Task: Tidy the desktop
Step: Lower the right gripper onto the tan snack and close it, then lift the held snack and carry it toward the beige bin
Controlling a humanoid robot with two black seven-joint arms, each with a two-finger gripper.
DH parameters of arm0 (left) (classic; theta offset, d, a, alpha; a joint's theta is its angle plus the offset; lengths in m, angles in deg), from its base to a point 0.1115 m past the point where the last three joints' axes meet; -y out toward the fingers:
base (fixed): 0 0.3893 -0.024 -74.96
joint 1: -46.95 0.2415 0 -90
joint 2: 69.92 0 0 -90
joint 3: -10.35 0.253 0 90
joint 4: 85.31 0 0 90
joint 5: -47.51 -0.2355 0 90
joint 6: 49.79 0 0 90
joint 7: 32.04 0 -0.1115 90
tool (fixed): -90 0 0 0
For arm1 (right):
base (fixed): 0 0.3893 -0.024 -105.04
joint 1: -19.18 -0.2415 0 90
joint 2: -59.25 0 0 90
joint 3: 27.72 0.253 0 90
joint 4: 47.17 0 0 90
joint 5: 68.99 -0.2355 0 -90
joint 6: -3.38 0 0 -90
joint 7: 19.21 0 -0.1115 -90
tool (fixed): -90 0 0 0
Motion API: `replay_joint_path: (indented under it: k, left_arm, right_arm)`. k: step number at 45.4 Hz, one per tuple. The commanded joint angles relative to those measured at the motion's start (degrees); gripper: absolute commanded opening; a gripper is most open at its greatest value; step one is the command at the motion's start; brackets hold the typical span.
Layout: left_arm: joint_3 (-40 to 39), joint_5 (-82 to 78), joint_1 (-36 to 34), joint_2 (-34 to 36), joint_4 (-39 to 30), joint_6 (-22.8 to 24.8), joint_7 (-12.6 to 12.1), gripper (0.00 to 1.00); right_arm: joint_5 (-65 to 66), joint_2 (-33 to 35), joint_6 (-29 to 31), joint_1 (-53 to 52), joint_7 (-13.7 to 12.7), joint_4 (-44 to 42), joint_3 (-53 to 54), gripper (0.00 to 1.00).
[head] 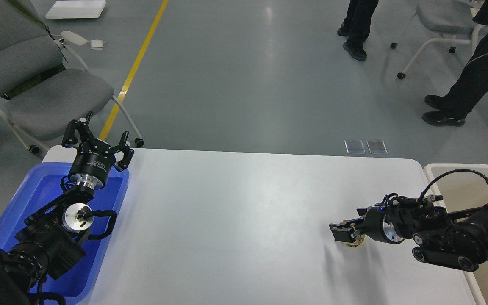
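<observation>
The white desktop (244, 212) fills the middle of the head view. My left gripper (98, 137) is open and empty, raised over the far end of the blue tray (36, 190) at the desktop's left edge. My right gripper (340, 234) reaches in from the right, low over the desktop's right part, pointing left. Its fingers are closed on a small tan object (355, 242), which is mostly hidden by the fingers; I cannot tell what it is.
A beige bin (460, 173) stands just off the desktop's right edge, under my right arm. A grey chair (45, 93) stands behind the blue tray. People's legs (460, 93) and another chair are on the floor beyond the table.
</observation>
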Motion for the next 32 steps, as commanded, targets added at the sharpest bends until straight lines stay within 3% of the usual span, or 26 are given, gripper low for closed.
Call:
replay_joint_path:
  k: [1,15,21,32]
  left_arm:
    - [0.0,0.0,0.0,0.0,-0.1,0.0,0.0,1.0]
    - [0.0,0.0,0.0,0.0,0.0,0.0,0.0,1.0]
    - [0.0,0.0,0.0,0.0,0.0,0.0,0.0,1.0]
    - [0.0,0.0,0.0,0.0,0.0,0.0,0.0,1.0]
  right_arm:
    - [0.4,-0.5,-0.9,2.0,0.6,-2.4,-0.2,1.0]
    - [0.5,-4.1,-2.7,5.4,0.7,-6.6,-0.2,1.0]
    - [0.5,-4.2,-2.8,5.9,2.6,-8.0,-0.2,0.99]
    - [0.2,-4.1,-2.8,6.2,3.3,-9.4,-0.4,0.99]
